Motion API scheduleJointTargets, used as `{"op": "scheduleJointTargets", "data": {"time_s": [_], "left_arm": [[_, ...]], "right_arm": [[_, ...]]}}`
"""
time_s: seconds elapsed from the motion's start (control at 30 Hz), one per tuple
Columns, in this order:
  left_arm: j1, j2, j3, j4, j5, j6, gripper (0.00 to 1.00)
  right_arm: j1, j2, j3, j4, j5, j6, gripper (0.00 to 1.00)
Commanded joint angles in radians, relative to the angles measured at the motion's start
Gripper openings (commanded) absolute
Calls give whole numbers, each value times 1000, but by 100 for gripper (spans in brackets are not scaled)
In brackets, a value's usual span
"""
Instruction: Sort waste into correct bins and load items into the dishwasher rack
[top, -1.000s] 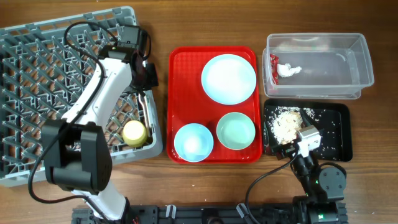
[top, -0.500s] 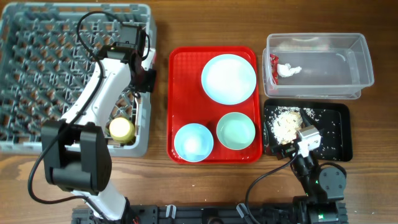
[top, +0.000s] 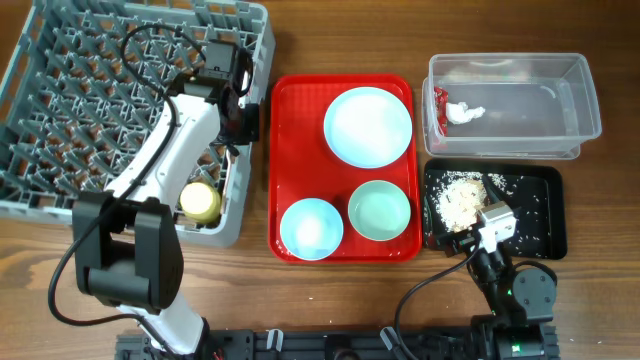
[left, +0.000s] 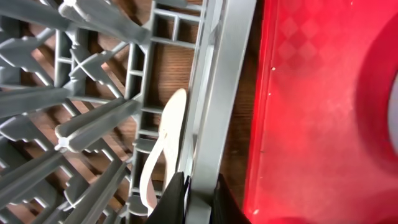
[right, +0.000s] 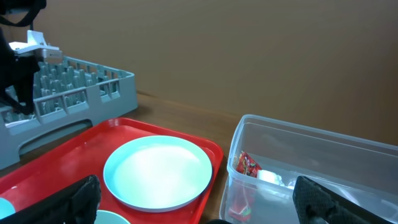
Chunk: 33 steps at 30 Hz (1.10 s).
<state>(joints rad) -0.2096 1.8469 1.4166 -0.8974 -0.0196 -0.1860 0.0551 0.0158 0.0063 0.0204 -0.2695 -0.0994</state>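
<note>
The grey dishwasher rack (top: 90, 110) lies at the left, turned a little askew. My left gripper (top: 243, 122) is shut on its right wall; the left wrist view shows the black fingers (left: 200, 186) clamped on the grey rim (left: 227, 81). A white plastic spoon (left: 163, 149) lies inside by the wall. A yellow cup (top: 200, 202) stands in the rack. The plate (top: 367, 126) and two bowls (top: 311, 228) (top: 380, 211) sit on the red tray (top: 290, 150). My right gripper (top: 490, 225) is open and empty by the black tray (top: 535, 215).
The clear tub (top: 540, 110) at the back right holds the red-and-white wrapper (top: 458, 112). Rice scraps (top: 462, 198) lie in the black tray. The rack's right wall nearly touches the red tray's left edge (left: 311, 112). The right wrist view shows the plate (right: 158, 171) and wrapper (right: 247, 167).
The rack has slid right and up and turned, held by my left gripper, and now sits close to the red tray. The yellow cup moved with it. The right arm has not moved.
</note>
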Motion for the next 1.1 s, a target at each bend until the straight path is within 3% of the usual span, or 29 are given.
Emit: {"op": "scheduleJointTargets", "data": {"time_s": [0.0, 0.1, 0.27, 0.33, 0.47, 0.77, 1.07], "left_arm": [[14, 15, -10, -74, 22, -312, 4], [14, 15, -10, -83, 18, -325, 4], [9, 15, -10, -60, 19, 8, 4], [9, 15, -10, -61, 11, 89, 4], [10, 15, -10, -59, 3, 106, 4], [9, 15, -10, -34, 1, 285, 4], [10, 15, -10, -31, 9, 309, 4]], "right_arm": [[-7, -2, -1, 4, -13, -6, 100], [-7, -2, -1, 4, -13, -6, 100], [-7, -2, -1, 4, -13, -6, 100], [-7, -2, -1, 4, -13, -6, 100], [-7, -2, -1, 4, -13, -6, 100], [-7, -2, -1, 4, -13, -5, 100], [-7, -2, -1, 4, -13, -5, 100]]}}
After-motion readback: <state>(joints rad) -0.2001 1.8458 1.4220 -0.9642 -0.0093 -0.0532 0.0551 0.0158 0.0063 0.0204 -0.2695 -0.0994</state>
